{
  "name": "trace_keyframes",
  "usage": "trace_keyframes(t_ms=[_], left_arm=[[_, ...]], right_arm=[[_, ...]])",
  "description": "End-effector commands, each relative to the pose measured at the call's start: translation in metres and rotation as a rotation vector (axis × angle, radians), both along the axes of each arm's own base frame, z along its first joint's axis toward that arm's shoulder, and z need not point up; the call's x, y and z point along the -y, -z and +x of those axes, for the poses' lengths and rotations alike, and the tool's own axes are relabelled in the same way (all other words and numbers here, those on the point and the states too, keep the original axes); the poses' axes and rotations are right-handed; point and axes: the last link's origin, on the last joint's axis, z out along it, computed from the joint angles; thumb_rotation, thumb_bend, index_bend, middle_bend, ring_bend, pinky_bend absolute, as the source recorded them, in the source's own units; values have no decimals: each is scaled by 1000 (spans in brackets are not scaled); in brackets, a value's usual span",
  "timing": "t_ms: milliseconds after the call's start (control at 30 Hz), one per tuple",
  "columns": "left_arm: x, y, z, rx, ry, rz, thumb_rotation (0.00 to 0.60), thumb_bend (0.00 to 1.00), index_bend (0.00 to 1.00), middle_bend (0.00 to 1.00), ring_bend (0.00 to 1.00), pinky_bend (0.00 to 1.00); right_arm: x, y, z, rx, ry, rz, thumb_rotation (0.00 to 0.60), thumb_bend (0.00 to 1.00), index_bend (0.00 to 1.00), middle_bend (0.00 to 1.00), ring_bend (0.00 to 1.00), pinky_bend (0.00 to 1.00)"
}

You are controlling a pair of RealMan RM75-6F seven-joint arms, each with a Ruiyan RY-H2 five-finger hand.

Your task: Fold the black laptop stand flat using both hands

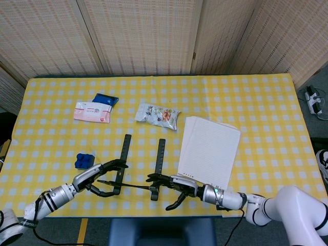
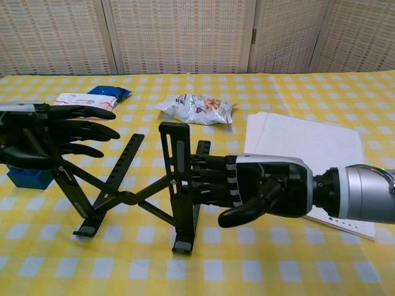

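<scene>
The black laptop stand [image 1: 142,167] stands propped open near the table's front edge, its two rails joined by a crossing link [image 2: 133,198]. My left hand [image 1: 97,177] is at the left rail, fingers [image 2: 80,129] spread and stretched out past the raised prop. It touches the stand without clasping it. My right hand [image 1: 177,187] has its fingers [image 2: 210,182] reaching across behind the right rail's raised prop, with the thumb hanging free below. Neither hand holds anything.
A stack of white lined paper [image 1: 209,151] lies right of the stand, close to my right forearm. A blue block [image 1: 84,161] sits left of the stand. A snack packet [image 1: 157,115], a pink-white pack [image 1: 92,112] and a blue pack [image 1: 105,99] lie further back.
</scene>
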Motion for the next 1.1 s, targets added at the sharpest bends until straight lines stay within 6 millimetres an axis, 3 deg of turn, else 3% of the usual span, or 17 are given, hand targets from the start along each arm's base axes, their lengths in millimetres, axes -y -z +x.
trace_keyframes(t_ms=[33, 333, 533, 800, 1100], left_arm=[[-3, -3, -6, -45, 38, 68, 600, 249, 132, 174, 48, 117], [-2, -4, -26, -266, 165, 289, 600, 249, 125, 149, 4, 70], [3, 2, -33, -343, 179, 317, 600, 250, 136, 149, 3, 59], [7, 24, -36, -391, 182, 342, 600, 270, 367, 158, 48, 83], [6, 44, -36, -489, 234, 411, 600, 295, 377, 184, 83, 96]], right_arm=[[2, -8, 5, -3, -22, -27, 600, 132, 0, 92, 117, 7], [3, -26, 17, 5, -60, -72, 600, 133, 0, 92, 116, 7], [1, -36, 24, 6, -91, -91, 600, 132, 0, 92, 114, 7], [1, -53, 30, 29, -111, -138, 600, 132, 0, 92, 111, 7], [-3, -59, 28, 17, -110, -153, 600, 133, 0, 92, 110, 7]])
